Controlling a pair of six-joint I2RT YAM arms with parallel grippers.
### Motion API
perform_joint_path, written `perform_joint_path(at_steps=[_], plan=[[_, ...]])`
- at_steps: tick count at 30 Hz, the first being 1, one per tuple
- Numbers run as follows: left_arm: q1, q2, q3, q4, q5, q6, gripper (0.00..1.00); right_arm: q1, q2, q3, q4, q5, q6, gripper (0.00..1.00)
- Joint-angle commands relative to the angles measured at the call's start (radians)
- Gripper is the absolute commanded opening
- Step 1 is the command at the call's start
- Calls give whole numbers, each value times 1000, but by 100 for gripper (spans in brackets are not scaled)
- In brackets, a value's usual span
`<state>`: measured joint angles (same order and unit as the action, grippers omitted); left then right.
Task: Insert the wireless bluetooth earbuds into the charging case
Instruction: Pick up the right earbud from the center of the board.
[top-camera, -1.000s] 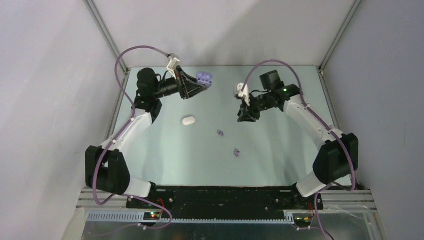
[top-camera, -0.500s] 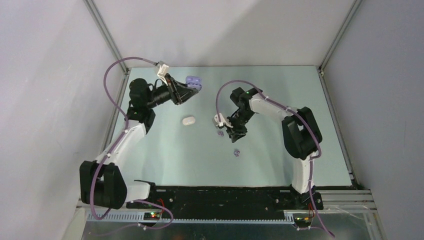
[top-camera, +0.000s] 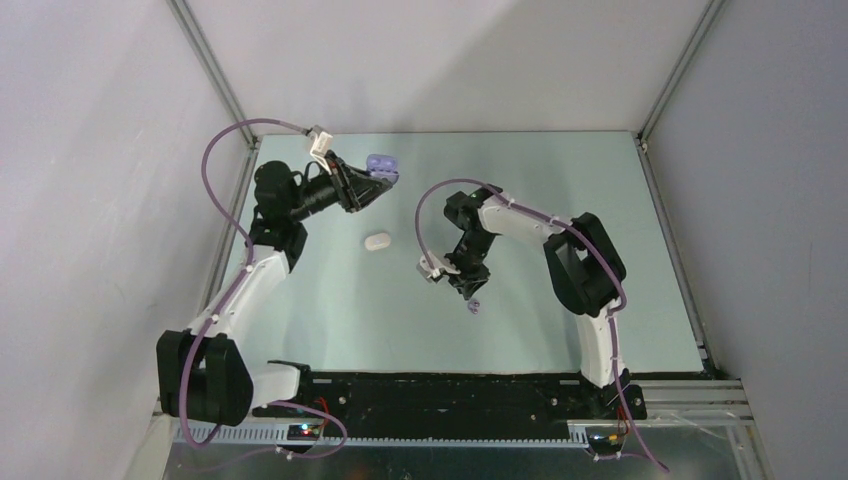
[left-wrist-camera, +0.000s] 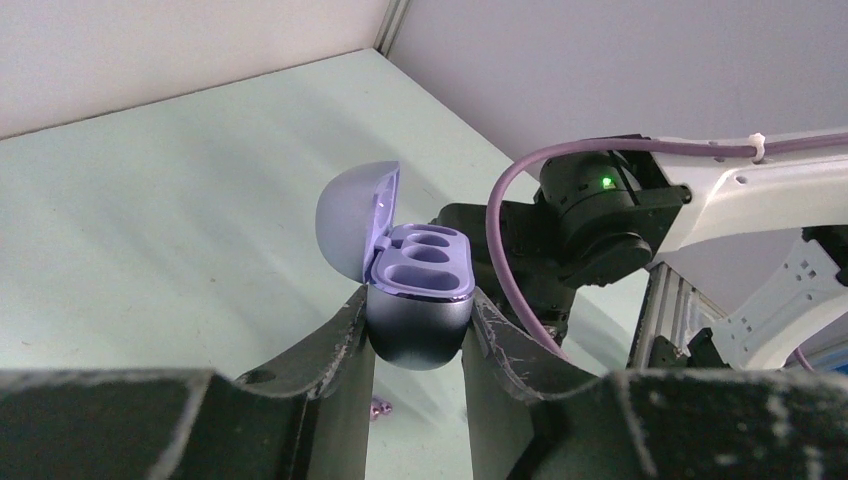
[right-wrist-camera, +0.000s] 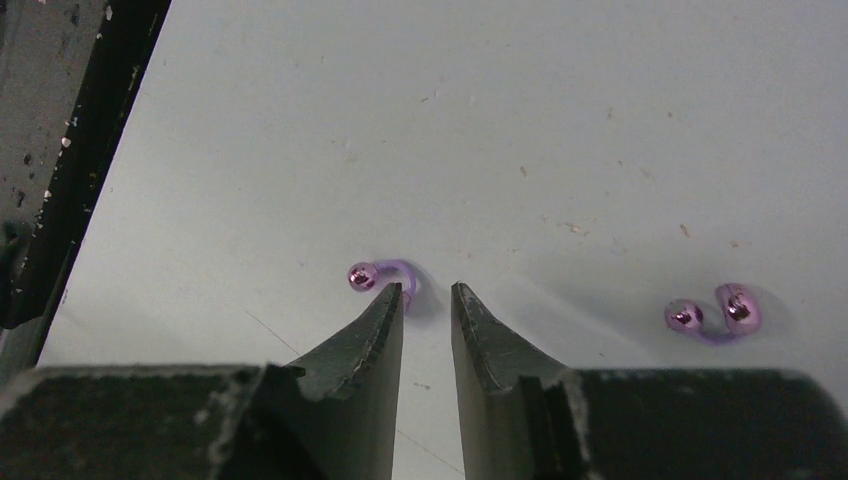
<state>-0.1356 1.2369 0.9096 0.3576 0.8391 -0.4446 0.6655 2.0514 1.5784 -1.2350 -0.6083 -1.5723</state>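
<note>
My left gripper (left-wrist-camera: 418, 308) is shut on the base of a purple charging case (left-wrist-camera: 420, 262), held up in the air with its lid (left-wrist-camera: 352, 212) open and both sockets empty. The top view shows that case (top-camera: 381, 166) at the back left. My right gripper (right-wrist-camera: 428, 295) hangs low over the table, open by a narrow gap with nothing between its fingers. One purple earbud (right-wrist-camera: 380, 276) lies just past its left fingertip, touching or nearly so. A second purple earbud (right-wrist-camera: 714, 314) lies further right. From above, one purple earbud (top-camera: 474, 305) shows by the right gripper (top-camera: 467, 290).
A shut white case (top-camera: 376, 242) lies on the pale green table (top-camera: 330, 310) between the arms. The table's black front edge (right-wrist-camera: 70, 170) runs along the left of the right wrist view. Grey walls close in the back and sides.
The right arm has swung in and down from the back right to the purple earbuds, and its jaws have narrowed slightly. The left arm has drawn the open case a little left.
</note>
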Motion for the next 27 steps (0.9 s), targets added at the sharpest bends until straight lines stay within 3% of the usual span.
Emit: perform_joint_path(at_steps=[1,27], plan=[[13,-25,-8,22,-13,8,0,17,-10,-33,17,34,-31,27],[14,-35,8,-24,-28,64,0,25,-95,-228,155,152,-48,24]])
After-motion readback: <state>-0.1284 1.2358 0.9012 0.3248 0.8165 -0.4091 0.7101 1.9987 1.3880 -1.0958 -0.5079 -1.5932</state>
